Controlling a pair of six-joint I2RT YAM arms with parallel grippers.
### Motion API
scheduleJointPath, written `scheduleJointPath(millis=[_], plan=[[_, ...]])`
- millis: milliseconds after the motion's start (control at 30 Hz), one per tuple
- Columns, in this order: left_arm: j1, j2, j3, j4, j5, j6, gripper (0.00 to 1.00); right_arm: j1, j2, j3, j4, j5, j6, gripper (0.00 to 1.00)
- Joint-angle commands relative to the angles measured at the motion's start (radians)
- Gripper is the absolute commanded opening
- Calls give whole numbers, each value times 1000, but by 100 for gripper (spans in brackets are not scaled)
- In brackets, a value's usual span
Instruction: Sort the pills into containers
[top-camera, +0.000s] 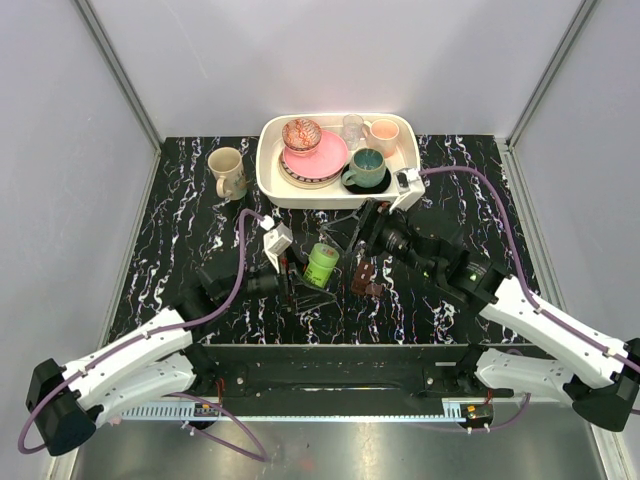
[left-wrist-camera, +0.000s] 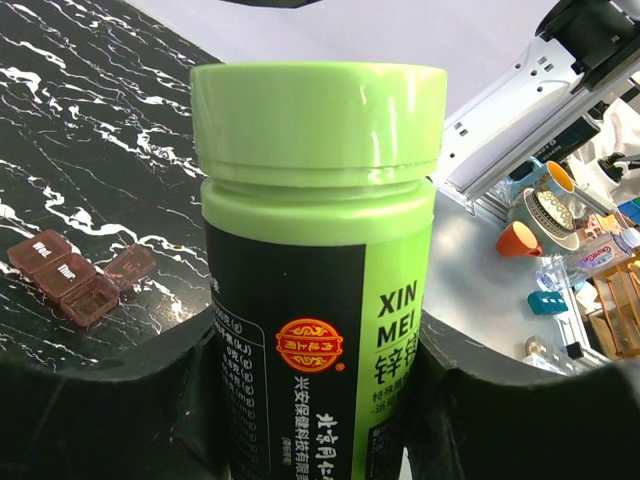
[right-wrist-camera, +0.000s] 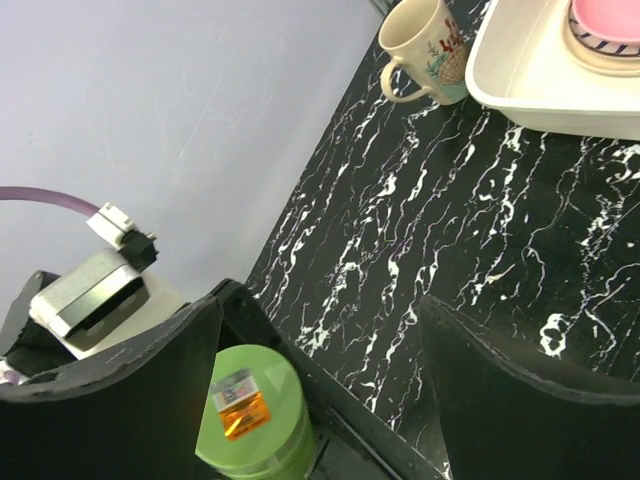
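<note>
A green pill bottle (top-camera: 321, 264) with a lime cap (left-wrist-camera: 320, 110) is held in the air over the table's middle. My left gripper (top-camera: 312, 286) is shut on its black-labelled body (left-wrist-camera: 300, 360), one finger on each side. My right gripper (top-camera: 342, 246) hangs open just above and right of the bottle; its wrist view looks down on the cap (right-wrist-camera: 245, 415) by the left finger (right-wrist-camera: 130, 400). The containers, a small dark-brown case (top-camera: 364, 278) with a row of compartments, lie right of the bottle; the left wrist view shows the case (left-wrist-camera: 75, 275) with one lid raised. No pills show.
A white tray (top-camera: 268, 182) of crockery stands at the back middle, its corner (right-wrist-camera: 520, 95) showing in the right wrist view. A beige mug (top-camera: 227, 172) sits left of the tray (right-wrist-camera: 425, 45). Grey walls close the table's left, right and back.
</note>
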Motion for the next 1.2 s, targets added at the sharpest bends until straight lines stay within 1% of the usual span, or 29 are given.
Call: scheduleJointPath(millis=[0,333,667,733,767,867,933,1000,1100,1167], plan=[[-3,17,51,70,-32,6,0,23,-7,22,30,-30,29,85],[-3,62,76,81,-54,2,0,78,-1,8,14,-26,41,85],[-5,65,82,98,-52,-9,0,89,5,-20,12,3,49,82],[-3,65,83,99,-51,-9,0,89,8,-21,12,5,51,80],[-3,65,82,99,-51,-9,0,89,10,-21,14,3,51,76],[-5,65,79,102,-52,-12,0,89,10,-24,18,5,51,68],[-5,65,77,107,-54,-15,0,90,10,-24,20,0,51,66],[-3,66,76,110,-52,-18,0,89,13,-24,18,-6,51,66],[-5,65,76,115,-55,-23,0,89,17,-27,20,-10,51,71],[-3,66,76,119,-54,-24,0,90,19,-29,21,-12,51,71]])
